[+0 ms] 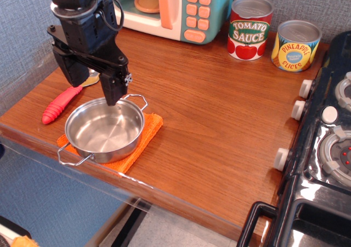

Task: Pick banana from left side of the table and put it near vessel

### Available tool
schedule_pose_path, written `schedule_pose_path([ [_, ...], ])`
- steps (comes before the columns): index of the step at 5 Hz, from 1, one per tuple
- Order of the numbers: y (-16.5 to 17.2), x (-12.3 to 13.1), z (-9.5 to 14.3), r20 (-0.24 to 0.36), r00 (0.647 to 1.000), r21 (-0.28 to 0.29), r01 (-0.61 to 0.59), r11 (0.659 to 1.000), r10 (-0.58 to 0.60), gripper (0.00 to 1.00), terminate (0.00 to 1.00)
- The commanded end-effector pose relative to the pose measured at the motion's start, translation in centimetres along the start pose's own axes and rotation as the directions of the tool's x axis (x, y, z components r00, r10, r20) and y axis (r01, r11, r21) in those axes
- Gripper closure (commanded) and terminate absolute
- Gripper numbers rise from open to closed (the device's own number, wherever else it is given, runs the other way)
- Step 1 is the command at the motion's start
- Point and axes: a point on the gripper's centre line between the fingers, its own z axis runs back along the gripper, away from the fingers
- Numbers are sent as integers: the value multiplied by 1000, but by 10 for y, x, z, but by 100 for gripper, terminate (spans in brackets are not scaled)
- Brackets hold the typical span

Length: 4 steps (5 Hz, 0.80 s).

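Observation:
My black gripper (pixel 92 92) hangs over the left part of the brown wood-grain table (pixel 208 121), just behind the far rim of the vessel (pixel 104 130). The vessel is a small shiny steel pot with two wire loop handles, and it is empty. The jaws stand apart with nothing between them; one fingertip (pixel 112 99) is over the pot's far rim. No yellow banana shows in this view; it is either hidden behind the gripper or out of view.
The pot sits on an orange cloth (pixel 143 142). A red-handled spoon (pixel 61 104) lies left of the pot, its bowl behind the gripper. A toy microwave (pixel 175 8) stands at the back, with a tomato sauce can (pixel 249 28) and a pineapple can (pixel 296 45) beside it. A stove (pixel 323 148) is at the right.

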Motion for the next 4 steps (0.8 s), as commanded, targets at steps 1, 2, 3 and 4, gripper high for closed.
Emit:
schedule_pose_path([
  [1,0,0,0,0,1000,0,0,1000,0,0,0],
  [2,23,28,2,17,996,28,-92,995,91,0,0],
  [3,50,57,1,25,983,53,-182,982,181,0,0],
  [4,89,86,-4,31,959,99,-285,954,283,0,0],
])
